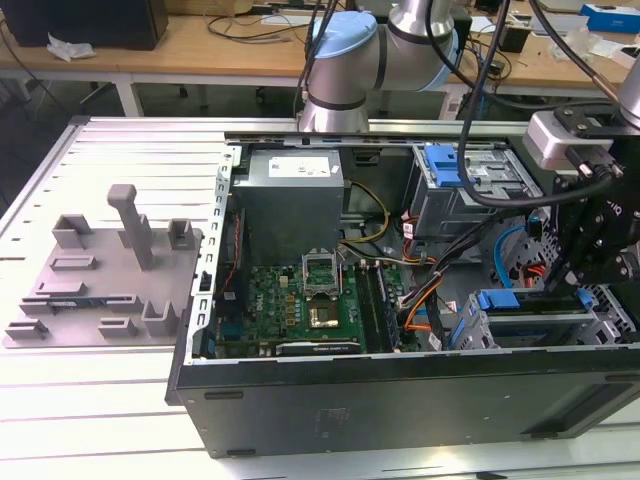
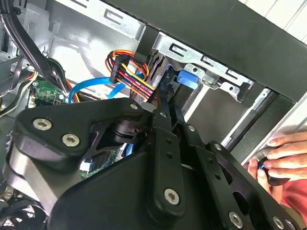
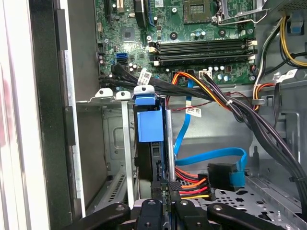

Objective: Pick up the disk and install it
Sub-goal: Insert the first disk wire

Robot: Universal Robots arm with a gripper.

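In the first wrist view the gripper (image 3: 167,194) hangs low over the near drive cage (image 3: 112,143). Its black jaws are drawn together with hardly a gap, and I cannot tell whether they pinch anything. Just beyond the fingertips the disk (image 3: 147,125) stands on edge in that cage, seen edge-on, its blue carrier rail and tab uppermost. Blue data cables (image 3: 211,155) and a red, yellow and black power bundle (image 3: 189,184) lie beside it. White tags hang on the cables, but their print is too small to read.

The second wrist view looks along the fingers (image 2: 163,110) from behind. Outside the case wall it also shows a person's hand (image 2: 283,153) resting on a dark object.

The exterior view takes in the open computer case (image 1: 400,400) lying on a slatted metal table (image 1: 100,400). The gripper is at the exterior view's right, above the near cage. Farther in are the green motherboard (image 1: 300,300), a grey power supply (image 1: 290,195) with a white label, and a second cage with a blue latch (image 1: 445,165). At the exterior view's left a grey fixture tray (image 1: 100,280) sits on the table. Beyond the case rises the arm (image 1: 345,60), with wooden benches (image 1: 200,45) behind it.
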